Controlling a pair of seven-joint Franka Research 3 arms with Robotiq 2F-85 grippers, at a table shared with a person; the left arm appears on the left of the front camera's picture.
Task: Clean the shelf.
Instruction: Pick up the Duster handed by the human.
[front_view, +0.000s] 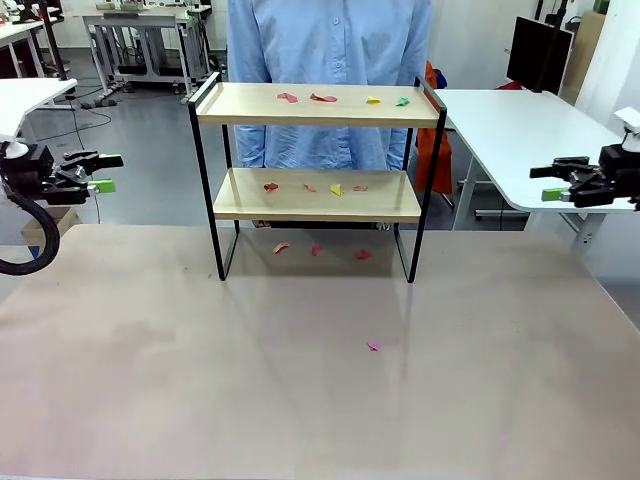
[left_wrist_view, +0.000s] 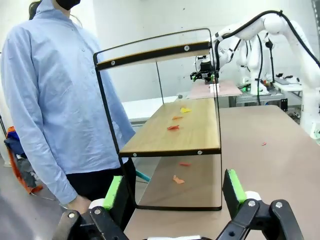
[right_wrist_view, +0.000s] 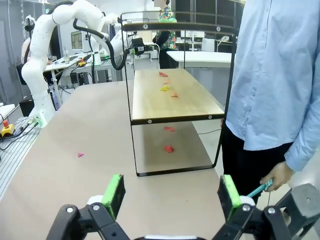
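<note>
- Nearest us, on the front half of the table (front_view: 300, 420), the top is bare apart from one small pink scrap (front_view: 373, 346) lying a little right of the middle.
- Off the table's left side, our left gripper (front_view: 107, 172) hangs above table level. Its fingers are level and point inward toward the middle, and the green pads are spread wide with nothing between them.
- Off the right side, our right gripper (front_view: 547, 183) mirrors that pose, level and pointing inward, with its pads parted and empty.
- Farther on, the shelf (front_view: 318, 118) stands upright on the far middle of the table, its black legs on the tabletop. It sits between our two grippers and well apart from both.
- Under it, on the table, we see a few red and pink scraps (front_view: 316, 250).
- Its lower board (front_view: 250, 205) carries red, orange and yellow bits, and its top board (front_view: 250, 105) carries pink, yellow and green ones.
- Beyond the shelf, a person (front_view: 330, 50) in a light blue shirt stands close to the far edge.
- From the right wrist view, we see their hand (right_wrist_view: 277, 175) hanging low at their side, holding a thin teal thing (right_wrist_view: 260, 188).
</note>
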